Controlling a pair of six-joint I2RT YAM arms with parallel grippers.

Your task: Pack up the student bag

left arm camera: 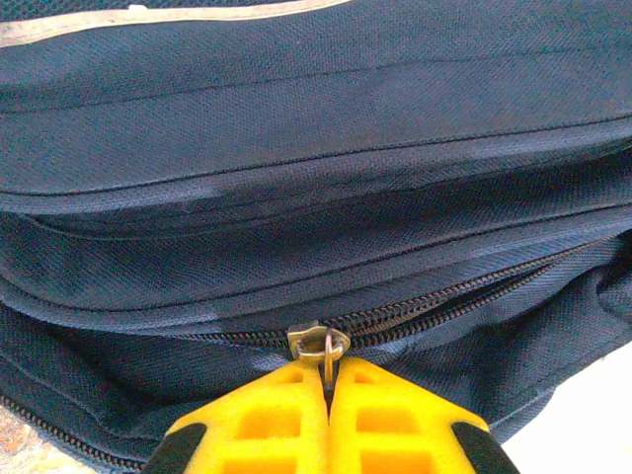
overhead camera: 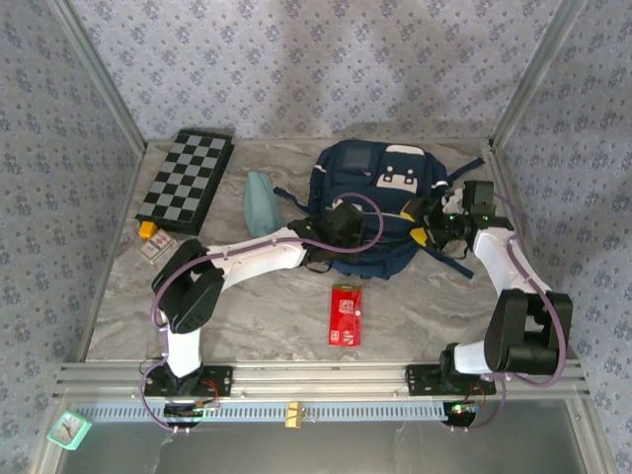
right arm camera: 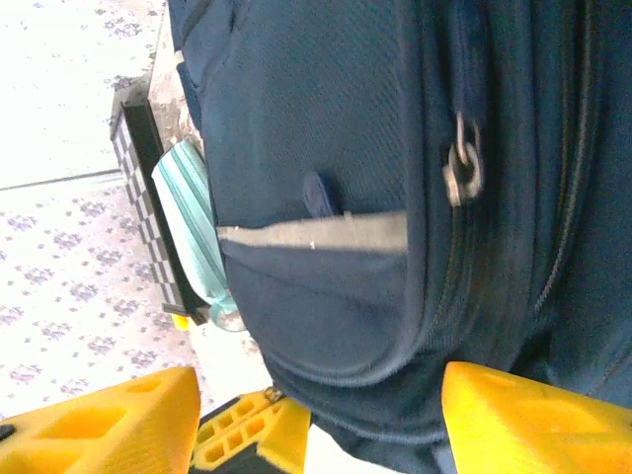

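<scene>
Top view looks down from behind; both wrist views face the student bag (overhead camera: 351, 183) closely.

I see a grey marbled tabletop (overhead camera: 257, 316), floral wallpaper (overhead camera: 296, 59) behind aluminium posts (overhead camera: 97, 74), all evenly daylit

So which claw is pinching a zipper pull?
The left claw: it is shut on the bag's zipper pull. The right claw is wide open, gripping nothing.

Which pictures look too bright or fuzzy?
Left wrist view: table corner blown out white; student bag and zipper pull sharp. Right wrist view: table glares white, bag fabric slightly soft. Top view: even light, no harsh shadows.
</scene>
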